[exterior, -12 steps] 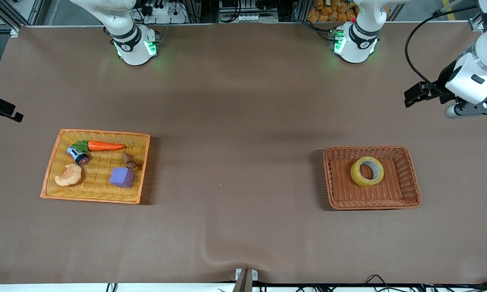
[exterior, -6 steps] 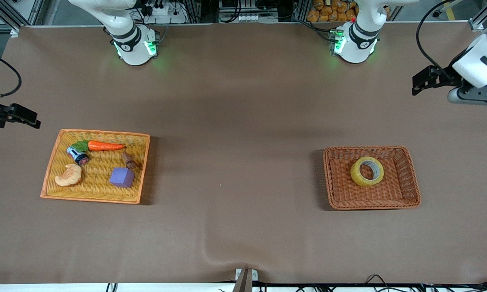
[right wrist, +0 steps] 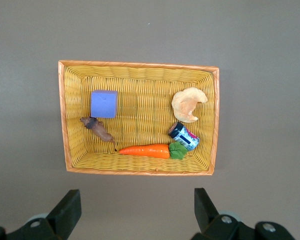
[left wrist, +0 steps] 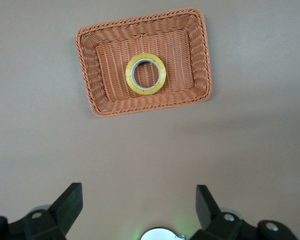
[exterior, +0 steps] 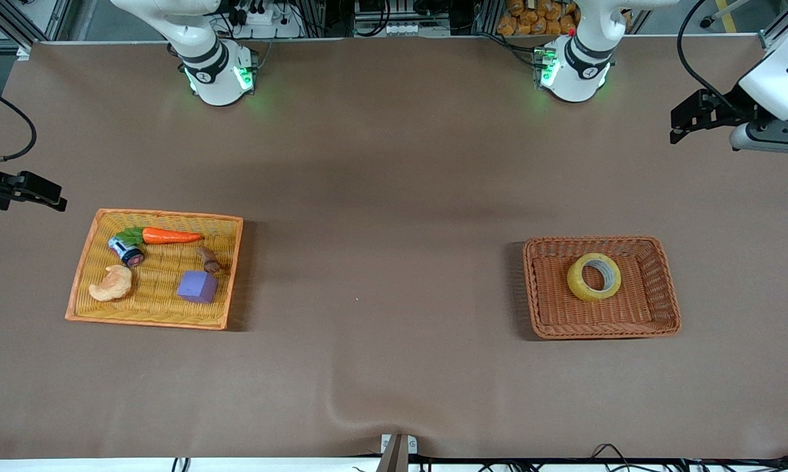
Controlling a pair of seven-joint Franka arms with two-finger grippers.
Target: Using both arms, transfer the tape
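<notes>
Yellowish tape [exterior: 594, 276] lies in brown basket [exterior: 663, 288] — both arms' jaws gape, empty.

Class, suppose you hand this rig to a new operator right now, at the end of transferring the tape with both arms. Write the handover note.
Left gripper: open, empty, high over the table at the left arm's end.
Right gripper: open, empty, high over the table at the right arm's end.
The tape lies flat in the brown wicker basket.
The yellow tray holds a carrot, purple block, croissant and small can.
Done: tape transferred to the brown basket.
Left: nothing.
</notes>
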